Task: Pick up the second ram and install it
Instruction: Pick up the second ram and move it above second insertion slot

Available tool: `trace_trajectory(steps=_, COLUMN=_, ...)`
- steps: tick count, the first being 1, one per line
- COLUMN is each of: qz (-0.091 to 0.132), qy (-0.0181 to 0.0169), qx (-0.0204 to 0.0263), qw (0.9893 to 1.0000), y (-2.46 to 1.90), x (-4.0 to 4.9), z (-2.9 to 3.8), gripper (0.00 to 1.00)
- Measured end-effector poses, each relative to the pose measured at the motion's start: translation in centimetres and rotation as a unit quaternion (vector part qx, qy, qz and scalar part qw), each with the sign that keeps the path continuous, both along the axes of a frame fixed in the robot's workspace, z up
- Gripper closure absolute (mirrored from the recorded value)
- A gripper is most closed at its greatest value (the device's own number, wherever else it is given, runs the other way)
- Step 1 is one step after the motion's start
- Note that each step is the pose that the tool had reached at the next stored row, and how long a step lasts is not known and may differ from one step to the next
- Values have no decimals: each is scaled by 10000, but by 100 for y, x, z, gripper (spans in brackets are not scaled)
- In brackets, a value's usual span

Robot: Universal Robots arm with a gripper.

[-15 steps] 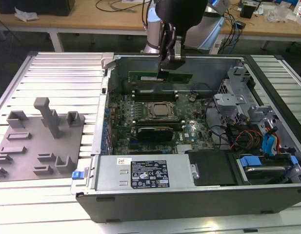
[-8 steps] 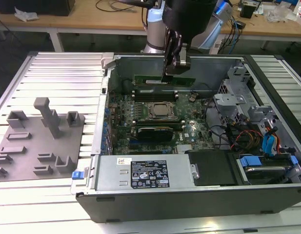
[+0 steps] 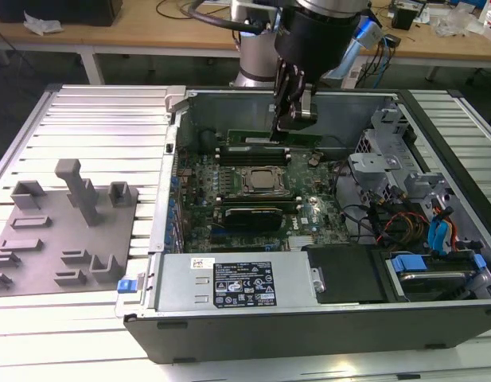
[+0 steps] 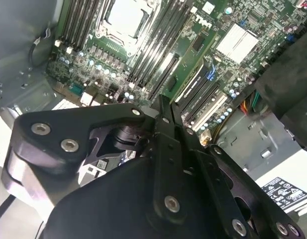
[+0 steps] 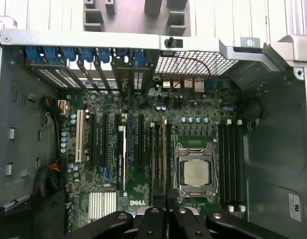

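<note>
In the exterior view my gripper [image 3: 287, 127] hangs inside the open computer case, shut on the second ram [image 3: 257, 137]. This long green stick is held level above the motherboard [image 3: 313, 215], near the far black memory slots [image 3: 245, 151]. In both wrist views the fingers [image 4: 165, 112] [image 5: 158, 219] are pressed together, pointing down at the slots [image 5: 158, 159] beside the processor socket [image 5: 195, 172]. I cannot make out the stick itself there.
Another green stick [image 3: 253, 209] stands in a slot in front of the socket [image 3: 261, 179]. The grey holder tray [image 3: 62, 231] lies at the exterior view's left. The power supply [image 3: 229, 282], drive cage [image 3: 388, 171] and cables [image 3: 404, 223] crowd the case.
</note>
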State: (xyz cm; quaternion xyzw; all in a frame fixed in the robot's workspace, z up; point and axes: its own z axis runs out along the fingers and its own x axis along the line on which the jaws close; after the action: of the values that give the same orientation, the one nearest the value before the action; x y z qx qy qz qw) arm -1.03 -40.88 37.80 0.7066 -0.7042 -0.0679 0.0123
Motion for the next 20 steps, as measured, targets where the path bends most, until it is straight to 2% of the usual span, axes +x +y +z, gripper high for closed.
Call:
trace_trajectory(steps=3, qz=0, qy=5, qx=0, qw=10000, y=3, x=42, z=-52, gripper=87)
trace_trajectory(steps=9, qz=0, qy=11, qx=0, qw=10000, y=5, x=92, z=-113, gripper=87)
trace_trajectory(steps=16, qz=0, qy=20, qx=0, qw=10000, y=7, x=178, z=-243, gripper=87)
trace_trajectory(steps=20, qz=0, qy=24, qx=0, qw=10000, y=8, x=214, z=-291, gripper=87)
